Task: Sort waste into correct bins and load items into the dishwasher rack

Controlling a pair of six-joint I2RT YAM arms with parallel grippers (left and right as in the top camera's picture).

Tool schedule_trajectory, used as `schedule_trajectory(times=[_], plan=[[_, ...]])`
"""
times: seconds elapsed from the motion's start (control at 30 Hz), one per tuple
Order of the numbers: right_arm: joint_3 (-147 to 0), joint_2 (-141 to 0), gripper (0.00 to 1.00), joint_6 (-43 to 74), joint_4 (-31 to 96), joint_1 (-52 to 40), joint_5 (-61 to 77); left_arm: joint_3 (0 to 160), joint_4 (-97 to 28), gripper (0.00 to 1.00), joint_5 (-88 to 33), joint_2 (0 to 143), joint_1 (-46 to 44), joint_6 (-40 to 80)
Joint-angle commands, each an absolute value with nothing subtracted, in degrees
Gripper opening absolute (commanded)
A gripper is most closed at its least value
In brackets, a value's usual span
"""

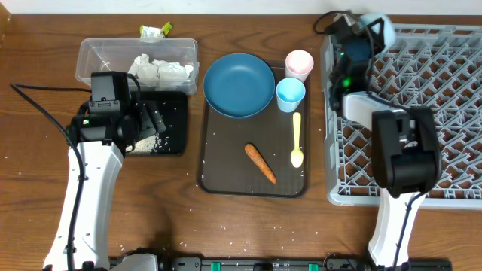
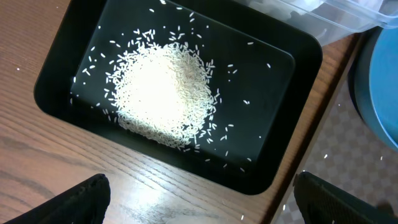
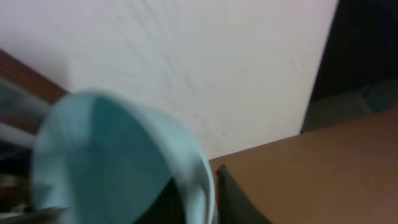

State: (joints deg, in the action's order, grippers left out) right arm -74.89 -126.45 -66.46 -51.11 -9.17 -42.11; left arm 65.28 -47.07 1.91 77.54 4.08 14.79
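Left gripper spread wide, nothing held, hovering over black tray with rice heaped right below. Only left wrist view shows that whole heap; overhead catches just part of it. Bare wood strip between tray's near rim and my fingers. Clear tub just beyond tray, blue plate off to my right. Right gripper over rack far-left corner. Pale bowl is a blur against right wrist camera — can't tell whether gripped.

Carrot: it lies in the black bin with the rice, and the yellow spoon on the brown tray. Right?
No. The carrot lies on the brown tray too, near the yellow spoon; the black bin holds rice. The overhead view shows it.
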Motion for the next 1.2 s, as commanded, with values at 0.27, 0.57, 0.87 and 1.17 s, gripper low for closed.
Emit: schedule_trajectory(times=[0.27, 0.57, 0.87, 1.17], plan=[[-74.8, -127.3, 0.73, -63.4, -56.3, -15.0, -46.0, 64.7, -47.1, 0.97, 2.6, 77.8, 4.3, 14.5], [-74.8, -120.1, 0.86, -55.3, -58.1, -15.5, -46.0, 64.7, -47.1, 0.97, 2.6, 77.8, 4.3, 14.5], [-74.8, -102.3, 0.99, -18.4, -9.4, -18.2, -8.4, 64.7, -47.1, 0.97, 2.6, 77.8, 4.3, 14.5], [-74.8, -94.9, 0.99, 24.3, 7.4, -18.2, 14.5, 64.7, -47.1, 0.97, 2.6, 77.8, 4.3, 14.5]])
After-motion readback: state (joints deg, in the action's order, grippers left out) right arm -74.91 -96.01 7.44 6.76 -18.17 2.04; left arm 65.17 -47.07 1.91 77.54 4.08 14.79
